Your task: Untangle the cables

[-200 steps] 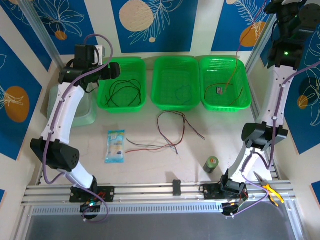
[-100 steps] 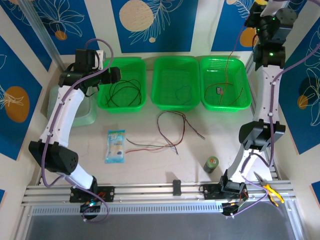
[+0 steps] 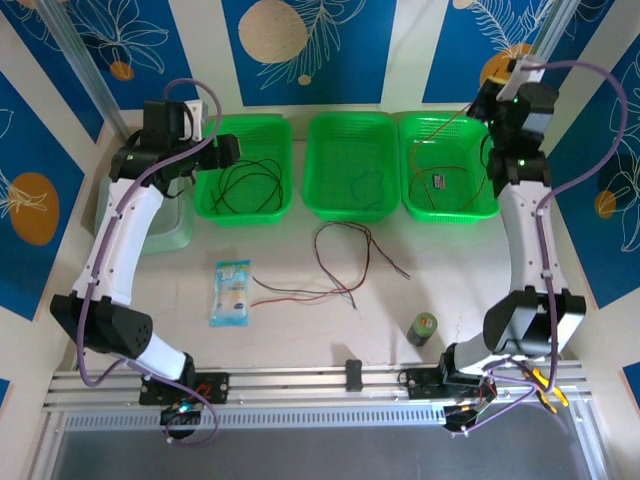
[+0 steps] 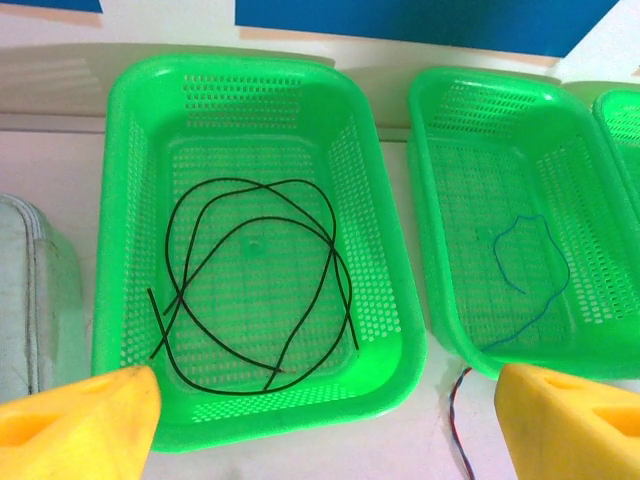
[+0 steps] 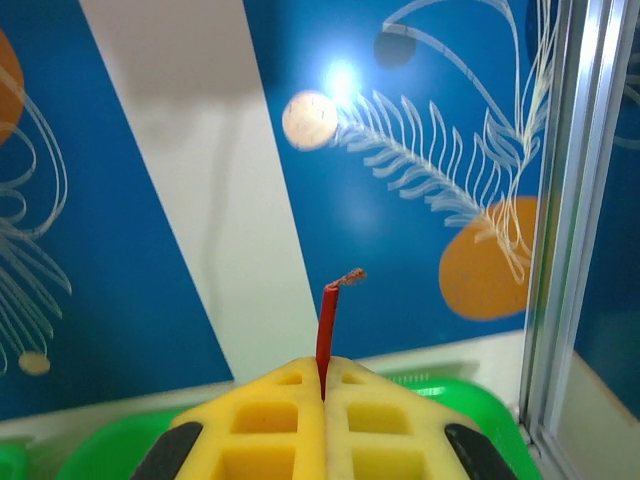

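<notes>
Right gripper (image 5: 323, 375) is pinched shut on a red wire (image 5: 327, 320), dangling it over the right basket (image 3: 450, 216) at the table's (image 3: 450, 270) far right corner, while the left gripper (image 4: 325, 410) hangs wide open and empty over the black wire (image 4: 335, 270) in the left basket (image 4: 122, 250), so I'd guess the next move is dropping it in, then tackling the tangle (image 3: 345, 255) mid-table.

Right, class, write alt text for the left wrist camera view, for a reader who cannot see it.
A black cable lies in loose loops inside a green basket, seen from above; a thin blue cable lies in the next green basket to its right. The two yellow fingers stand wide apart at the bottom corners, holding nothing.
</notes>
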{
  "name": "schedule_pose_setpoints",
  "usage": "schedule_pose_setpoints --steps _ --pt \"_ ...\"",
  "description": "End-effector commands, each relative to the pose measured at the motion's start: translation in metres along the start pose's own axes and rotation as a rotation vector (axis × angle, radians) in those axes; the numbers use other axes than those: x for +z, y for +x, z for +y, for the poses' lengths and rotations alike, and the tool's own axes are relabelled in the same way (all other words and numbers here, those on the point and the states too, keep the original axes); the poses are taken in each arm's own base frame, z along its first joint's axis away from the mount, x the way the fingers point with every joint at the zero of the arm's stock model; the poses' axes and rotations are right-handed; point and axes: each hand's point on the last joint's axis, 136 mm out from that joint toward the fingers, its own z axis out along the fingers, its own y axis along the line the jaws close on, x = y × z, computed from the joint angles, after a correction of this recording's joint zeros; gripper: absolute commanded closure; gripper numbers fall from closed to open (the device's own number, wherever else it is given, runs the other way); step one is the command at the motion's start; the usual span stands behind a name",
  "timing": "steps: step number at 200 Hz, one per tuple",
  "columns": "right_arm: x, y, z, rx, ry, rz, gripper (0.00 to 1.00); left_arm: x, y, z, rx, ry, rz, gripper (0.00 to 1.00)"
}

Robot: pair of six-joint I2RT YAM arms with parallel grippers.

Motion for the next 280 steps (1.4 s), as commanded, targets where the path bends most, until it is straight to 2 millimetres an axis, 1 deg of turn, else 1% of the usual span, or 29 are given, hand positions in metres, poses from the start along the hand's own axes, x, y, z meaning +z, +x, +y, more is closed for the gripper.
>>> schedule_pose_setpoints --steps 1,7,15,40,60,83,92,106,118,137,161,176,196,235,280 --pt "-0.008 0.004 -0.012 -0.111 0.122 -0.046 1.00 -0.008 0.003 -0.007 -0.011 0.028 -0.004 0.13" --pt "-0.008 0.008 -0.014 -0.177 0.158 -0.037 1.00 -0.008 0.003 -0.007 -0.010 0.028 -0.003 0.13" --pt "-0.007 0.012 -0.019 -0.222 0.199 -0.026 1.00 -0.009 0.003 -0.008 -0.008 0.027 -0.004 0.13" --pt "-0.007 0.025 -0.050 -0.219 0.311 0.007 1.00 -0.012 0.003 -0.010 -0.008 0.032 -0.010 0.12" --pt "-0.005 0.027 -0.062 -0.261 0.378 -0.008 1.00 -0.012 0.004 -0.012 -0.008 0.034 -0.010 0.12" --pt "0.000 0.044 -0.069 -0.219 0.398 0.076 1.00 -0.012 0.007 -0.014 -0.001 0.034 -0.003 0.12" --pt "0.000 0.053 -0.075 -0.197 0.413 0.115 1.00 -0.011 0.008 -0.015 0.000 0.034 0.001 0.11" --pt "0.000 0.069 -0.084 -0.122 0.417 0.184 1.00 -0.012 0.008 -0.015 0.000 0.034 0.001 0.11" --pt "-0.002 0.077 -0.089 -0.067 0.424 0.220 1.00 -0.013 0.009 -0.016 0.002 0.033 0.002 0.11" --pt "0.000 0.084 -0.089 -0.034 0.391 0.217 1.00 -0.013 0.009 -0.017 0.007 0.034 0.001 0.11" --pt "0.004 0.089 -0.089 -0.050 0.394 0.222 1.00 -0.013 0.010 -0.018 0.007 0.040 0.002 0.10" --pt "0.008 0.096 -0.090 -0.059 0.386 0.208 1.00 -0.011 0.011 -0.019 0.004 0.044 0.003 0.10" --pt "0.015 0.104 -0.091 -0.074 0.383 0.230 1.00 -0.010 0.013 -0.020 0.004 0.050 0.008 0.10" --pt "0.022 0.107 -0.080 -0.137 0.359 0.239 1.00 -0.009 0.017 -0.020 0.008 0.050 0.010 0.09" --pt "0.023 0.110 -0.069 -0.165 0.309 0.226 1.00 -0.008 0.017 -0.021 0.003 0.052 0.014 0.09"
